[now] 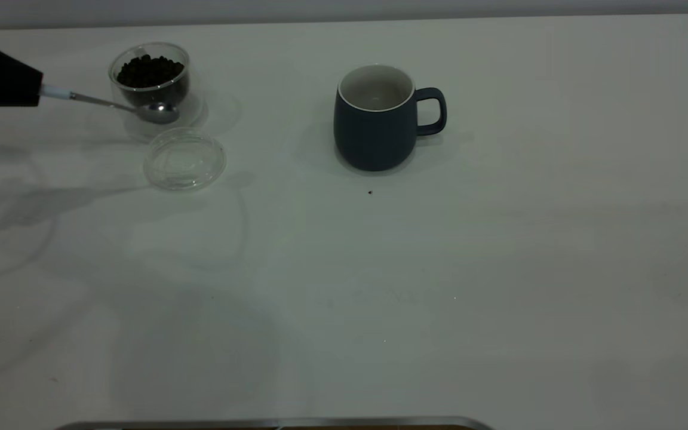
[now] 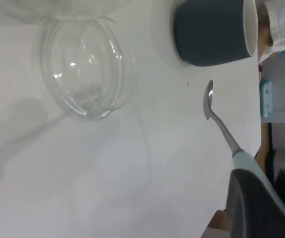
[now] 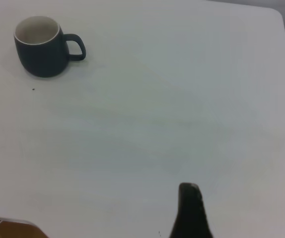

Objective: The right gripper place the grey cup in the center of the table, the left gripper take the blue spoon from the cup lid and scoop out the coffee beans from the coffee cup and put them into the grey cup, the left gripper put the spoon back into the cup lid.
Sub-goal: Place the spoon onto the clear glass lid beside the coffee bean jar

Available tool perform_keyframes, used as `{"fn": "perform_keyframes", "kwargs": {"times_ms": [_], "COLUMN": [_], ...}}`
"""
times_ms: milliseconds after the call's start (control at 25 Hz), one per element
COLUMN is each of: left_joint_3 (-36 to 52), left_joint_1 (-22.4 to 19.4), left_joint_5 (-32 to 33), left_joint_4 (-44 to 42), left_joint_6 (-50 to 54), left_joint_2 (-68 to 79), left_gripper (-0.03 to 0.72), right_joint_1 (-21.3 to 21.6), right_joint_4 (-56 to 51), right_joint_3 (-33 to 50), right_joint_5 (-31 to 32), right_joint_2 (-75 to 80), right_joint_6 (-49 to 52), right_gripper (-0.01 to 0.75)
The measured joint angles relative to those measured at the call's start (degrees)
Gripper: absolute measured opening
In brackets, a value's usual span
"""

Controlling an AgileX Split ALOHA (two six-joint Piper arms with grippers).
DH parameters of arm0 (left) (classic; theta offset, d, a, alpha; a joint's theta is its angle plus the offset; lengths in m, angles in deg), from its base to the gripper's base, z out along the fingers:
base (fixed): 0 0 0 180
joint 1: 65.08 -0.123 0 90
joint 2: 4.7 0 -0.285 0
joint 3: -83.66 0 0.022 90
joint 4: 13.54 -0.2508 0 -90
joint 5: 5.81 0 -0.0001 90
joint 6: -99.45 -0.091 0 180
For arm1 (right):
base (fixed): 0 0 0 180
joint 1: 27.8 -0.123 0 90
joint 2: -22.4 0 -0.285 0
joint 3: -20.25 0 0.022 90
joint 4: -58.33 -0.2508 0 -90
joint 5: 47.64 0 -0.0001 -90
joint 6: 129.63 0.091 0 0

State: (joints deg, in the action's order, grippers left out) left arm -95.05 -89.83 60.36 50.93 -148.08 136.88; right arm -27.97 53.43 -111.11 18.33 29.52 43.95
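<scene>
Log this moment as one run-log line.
left gripper: holds blue spoon, bowl empty, beside coffee cup | cup lid: bare | grey cup: mid-table, no beans visible | right gripper: away from the cup

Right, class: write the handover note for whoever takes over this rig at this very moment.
Left gripper: shut on the pale-blue-handled metal spoon, bowl empty, in front of the clear glass tumbler.
Right gripper: withdrawn, away from the things.
Dark roasted coffee beans fill the tumbler. The clear round lid lies empty beside it. The dark blue-grey ceramic mug stands mid-table, no beans visible.
Done: mug placed, spoon taken.
Left: return spoon to lid.
</scene>
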Motion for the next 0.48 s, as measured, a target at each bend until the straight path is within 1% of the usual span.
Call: {"fn": "perform_keyframes", "kwargs": {"times_ms": [160, 480], "left_joint_3": [0.0, 0.0], "left_joint_1": [-0.2, -0.5], "left_joint_5": [-0.1, -4.0], "left_joint_4": [-0.1, -0.1], "left_joint_6": [0.2, 1.5], "left_joint_2": [0.0, 3.3], "left_gripper": [0.130, 0.130], "right_joint_1": [0.0, 0.0], "right_joint_4": [0.0, 0.0], "right_joint_3": [0.0, 0.0], "right_joint_5": [0.0, 0.0], "right_joint_2": [0.0, 0.0], "right_joint_6": [0.0, 0.0], "right_gripper": [0.591, 0.591]}}
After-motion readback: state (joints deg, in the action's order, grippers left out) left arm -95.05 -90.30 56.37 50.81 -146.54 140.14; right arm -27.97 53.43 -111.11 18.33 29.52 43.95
